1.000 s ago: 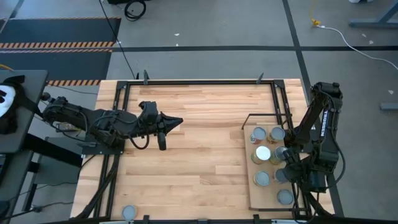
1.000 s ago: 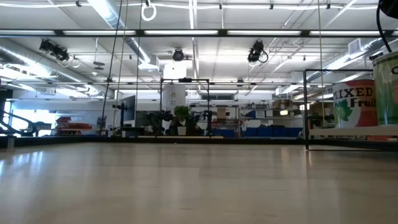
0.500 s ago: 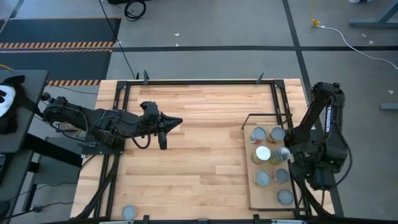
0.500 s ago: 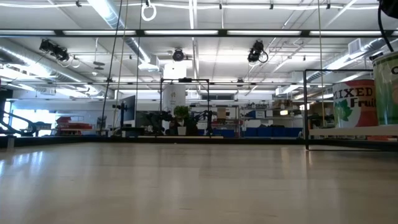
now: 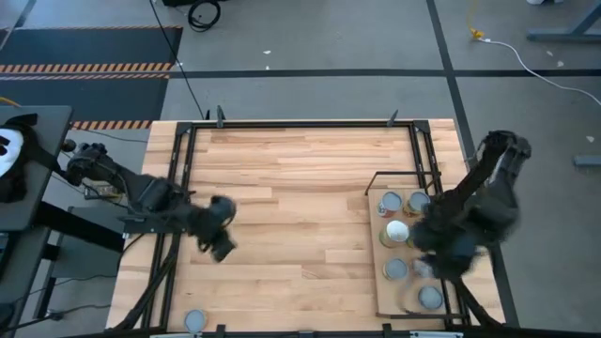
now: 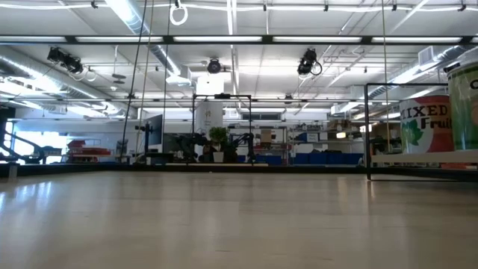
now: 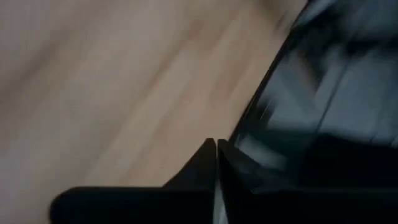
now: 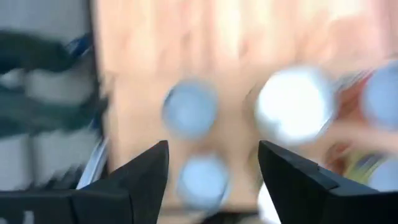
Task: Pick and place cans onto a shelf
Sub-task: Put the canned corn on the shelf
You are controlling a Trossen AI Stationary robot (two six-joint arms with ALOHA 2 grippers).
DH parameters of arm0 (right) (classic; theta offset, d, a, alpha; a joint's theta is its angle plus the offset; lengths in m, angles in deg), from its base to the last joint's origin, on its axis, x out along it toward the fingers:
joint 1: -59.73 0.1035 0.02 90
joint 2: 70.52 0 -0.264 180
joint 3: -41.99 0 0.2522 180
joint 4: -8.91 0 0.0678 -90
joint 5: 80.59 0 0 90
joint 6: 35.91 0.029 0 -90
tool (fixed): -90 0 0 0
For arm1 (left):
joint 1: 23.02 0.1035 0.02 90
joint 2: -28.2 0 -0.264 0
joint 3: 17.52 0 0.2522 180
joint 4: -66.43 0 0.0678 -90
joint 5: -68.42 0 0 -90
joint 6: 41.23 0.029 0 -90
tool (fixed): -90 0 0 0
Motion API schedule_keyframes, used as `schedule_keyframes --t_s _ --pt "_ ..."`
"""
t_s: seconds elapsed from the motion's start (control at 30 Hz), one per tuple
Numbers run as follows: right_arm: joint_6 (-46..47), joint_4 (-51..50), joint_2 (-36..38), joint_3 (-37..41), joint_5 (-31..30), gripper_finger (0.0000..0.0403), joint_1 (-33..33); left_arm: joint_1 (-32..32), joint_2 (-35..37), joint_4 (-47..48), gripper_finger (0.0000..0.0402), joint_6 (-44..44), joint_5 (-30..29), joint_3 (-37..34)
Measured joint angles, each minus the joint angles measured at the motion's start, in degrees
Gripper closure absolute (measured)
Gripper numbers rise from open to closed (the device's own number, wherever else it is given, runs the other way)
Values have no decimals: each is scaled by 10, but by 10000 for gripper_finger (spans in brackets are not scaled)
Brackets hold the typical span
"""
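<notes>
Cans on shelf, one label reading "MIXED Fruit", right gripper open, left gripper closed.

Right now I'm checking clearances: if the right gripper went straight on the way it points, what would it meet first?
Probably the cans on the shelf. The right gripper, fingers open, points down at a grey-topped can and the white-topped can. Blur hides which lies nearer.
</notes>
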Motion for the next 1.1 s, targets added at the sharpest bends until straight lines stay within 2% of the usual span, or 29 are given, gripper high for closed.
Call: schedule_keyframes --t_s 0.13,0.3,0.4,0.47,0.6,0.73,0.9,1.1 --pt "-87 80 -44 -14 -18 155 -135 -74 0 103 337 -70 92 0" --pt "-193 252 -112 -38 -25 161 -250 -163 -6 170 252 -97 93 0" --pt "-233 330 -157 -56 -30 165 -292 -189 -33 199 206 -88 102 0" --pt "-245 361 -186 -71 -27 167 -308 -201 -58 194 188 -60 132 0" --pt "-274 378 -241 -117 3 167 -327 -221 -126 171 181 7 200 0" --pt "-316 375 -282 -164 46 167 -341 -239 -193 128 196 93 250 0" --pt "-375 375 -313 -214 62 167 -362 -267 -259 71 213 129 267 0" --pt "-391 375 -311 -239 71 167 -386 -300 -312 72 216 144 294 0"
